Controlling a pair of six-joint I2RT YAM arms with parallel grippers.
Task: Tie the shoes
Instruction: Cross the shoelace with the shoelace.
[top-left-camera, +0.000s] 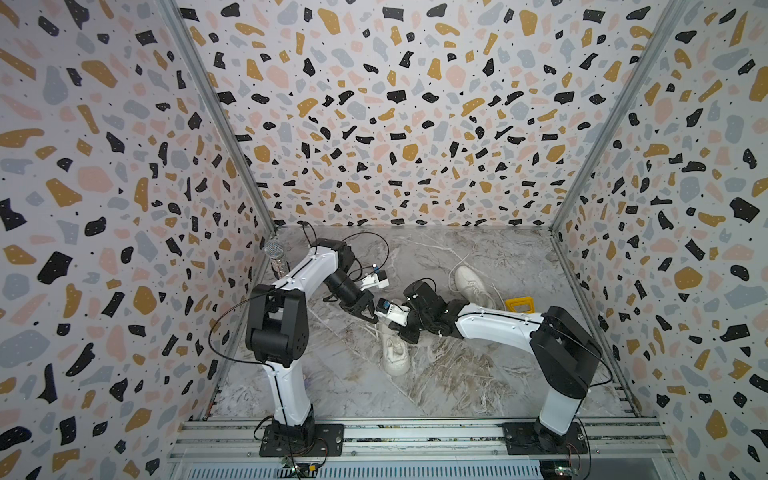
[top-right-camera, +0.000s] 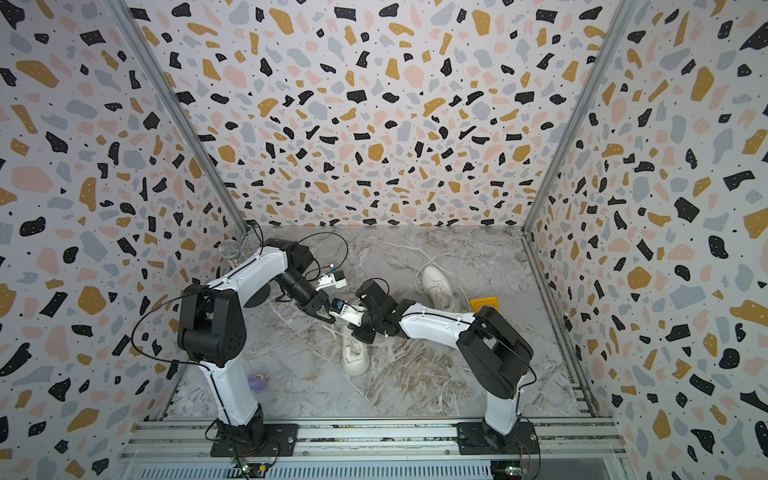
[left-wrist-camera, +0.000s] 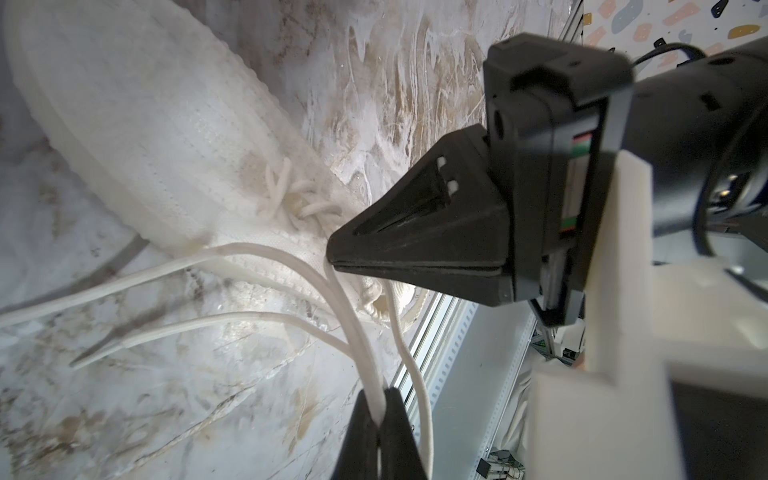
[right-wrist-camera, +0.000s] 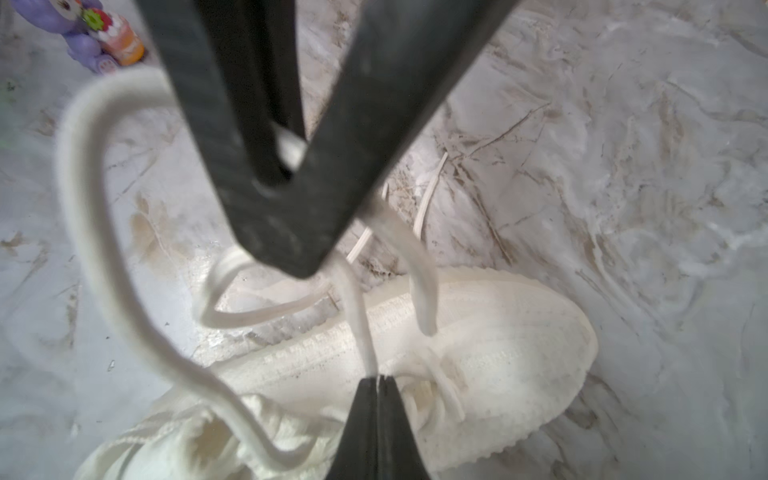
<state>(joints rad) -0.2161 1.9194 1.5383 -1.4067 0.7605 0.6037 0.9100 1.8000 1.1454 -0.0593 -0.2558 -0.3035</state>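
Purple toy (top-right-camera: 257, 382) sits up front near the table's (top-left-camera: 457, 386) left edge, out of the way. Mid-table, the near shoe (top-left-camera: 395, 353) lies toe toward the front edge. Over its heel end, the left gripper (left-wrist-camera: 379, 409) and right gripper (left-wrist-camera: 332, 258) are each pinched tight on the lace (left-wrist-camera: 353, 316), tips clearly apart. The second shoe (top-left-camera: 471, 282) lies back-right beside a yellow frame (top-left-camera: 519, 305).

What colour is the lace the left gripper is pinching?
Off-white lace, matching the shoe; clearest in the left wrist view, pinched by the left gripper.
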